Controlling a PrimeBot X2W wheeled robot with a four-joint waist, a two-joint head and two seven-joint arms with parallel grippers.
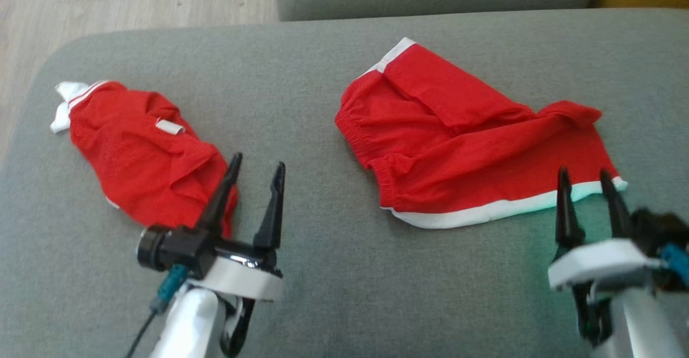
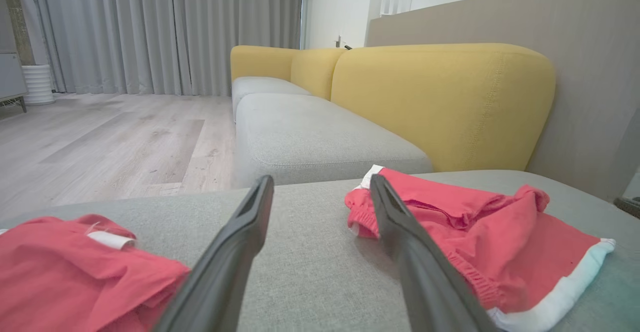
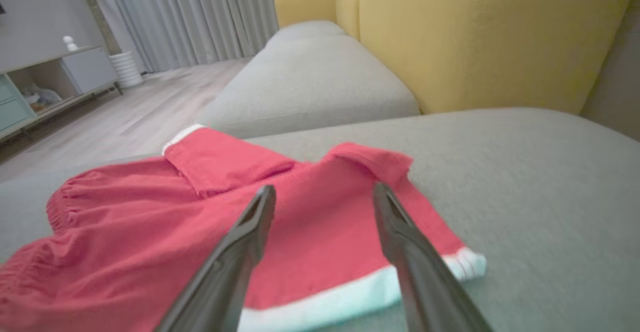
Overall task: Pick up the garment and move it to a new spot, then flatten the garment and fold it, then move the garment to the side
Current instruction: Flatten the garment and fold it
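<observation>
sofa seat [image 1: 377, 304]: grey fabric
backrest [image 2: 440, 102]: yellow, rounded
floor [image 2: 100, 137]: pale wood planks
curtains [image 2: 150, 27]: grey, floor-length
cabinet [image 3: 60, 77]: low, white ribbed pot [image 3: 122, 70] beside it

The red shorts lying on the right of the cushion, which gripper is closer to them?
Right. The right gripper is open right at the white-hem corner of the shorts. The left gripper is open well off to their left, beside the other crumpled red garment.
</observation>
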